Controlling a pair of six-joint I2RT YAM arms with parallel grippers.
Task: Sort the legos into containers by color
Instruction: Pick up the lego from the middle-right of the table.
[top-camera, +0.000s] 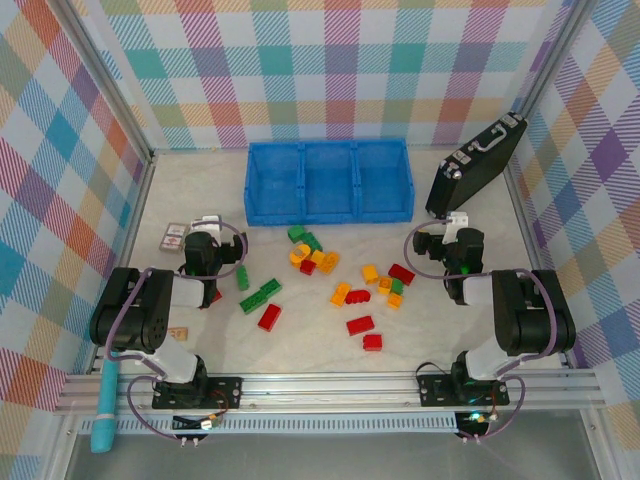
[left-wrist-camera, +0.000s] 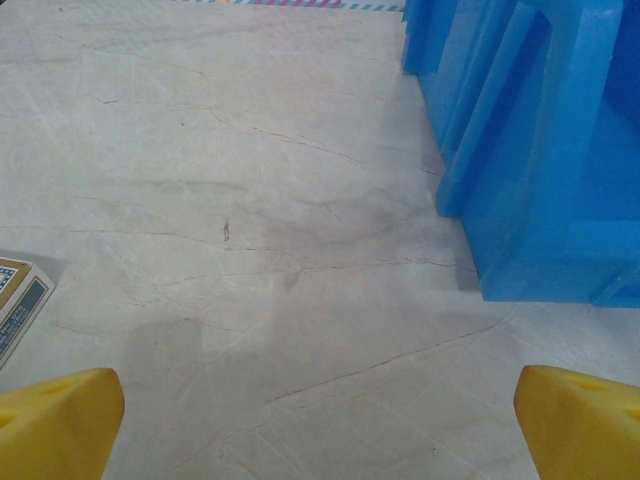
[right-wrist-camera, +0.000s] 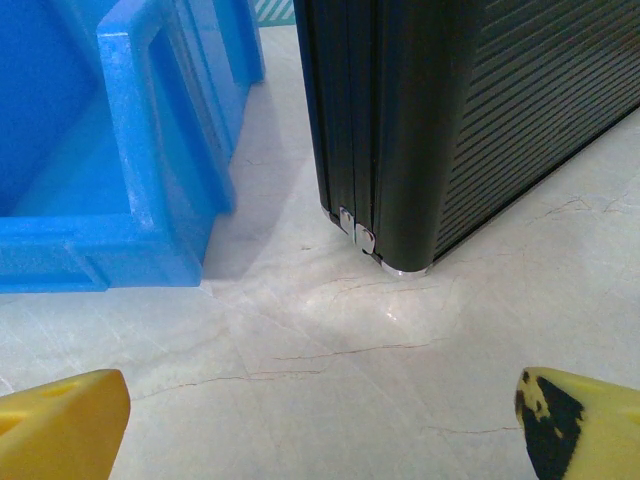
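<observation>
Red, green and orange-yellow legos lie scattered on the table's middle: a mixed cluster (top-camera: 308, 250), a long green one (top-camera: 258, 295), a red one (top-camera: 269, 317), more red ones (top-camera: 360, 325) and orange ones (top-camera: 341, 294). The containers are three joined compartments of a blue tray (top-camera: 330, 216) at the back, with nothing inside. My left gripper (top-camera: 207, 226) hovers left of the tray, open, its yellow fingertips (left-wrist-camera: 60, 425) wide apart over bare table beside the tray's wall (left-wrist-camera: 530, 150). My right gripper (top-camera: 456, 220) is open too, its fingertips (right-wrist-camera: 60, 425) facing the gap between the tray (right-wrist-camera: 130, 160) and a black case.
A black hard case (top-camera: 478, 165) leans at the back right, close to the tray's right end (right-wrist-camera: 470, 110). A small printed box (top-camera: 174, 236) lies left of the left gripper (left-wrist-camera: 15, 300). A tan wooden tile (top-camera: 178, 333) sits near the left arm. Checked walls enclose the table.
</observation>
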